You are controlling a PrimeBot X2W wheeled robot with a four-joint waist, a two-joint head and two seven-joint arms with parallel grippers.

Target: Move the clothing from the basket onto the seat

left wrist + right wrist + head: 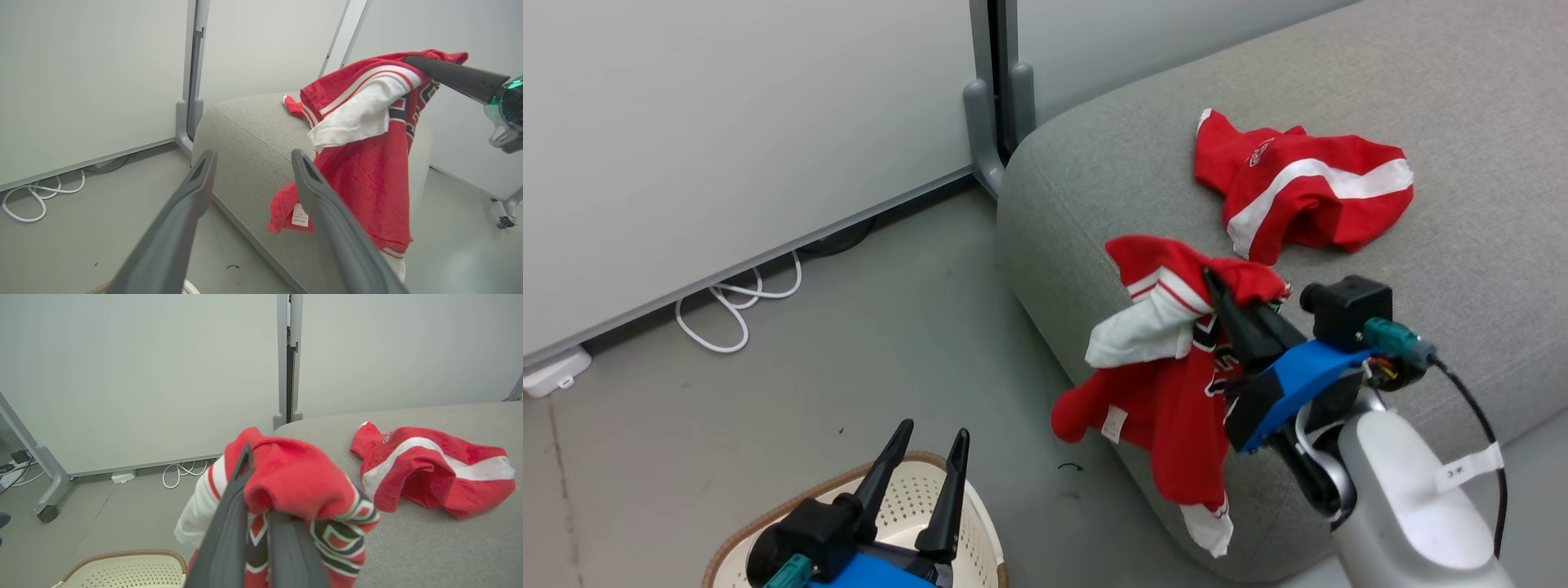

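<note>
My right gripper [1213,282] is shut on a red jersey [1168,384] with white panels and black-and-white lettering. The jersey hangs from it over the rounded front corner of the grey seat [1462,286] and droops down the seat's side. In the right wrist view the cloth bunches over the fingers [233,506]. A second red garment [1298,188] with a white stripe lies crumpled on top of the seat. My left gripper [935,431] stands open and empty above the cream basket [768,514], whose brown rim shows at the bottom edge. The basket's inside is mostly hidden.
Pale partition panels with a grey post [992,106] stand behind the seat. A white cable [735,310] loops on the grey floor at the panel's foot. A castor [48,514] on a panel leg sits at the left in the right wrist view.
</note>
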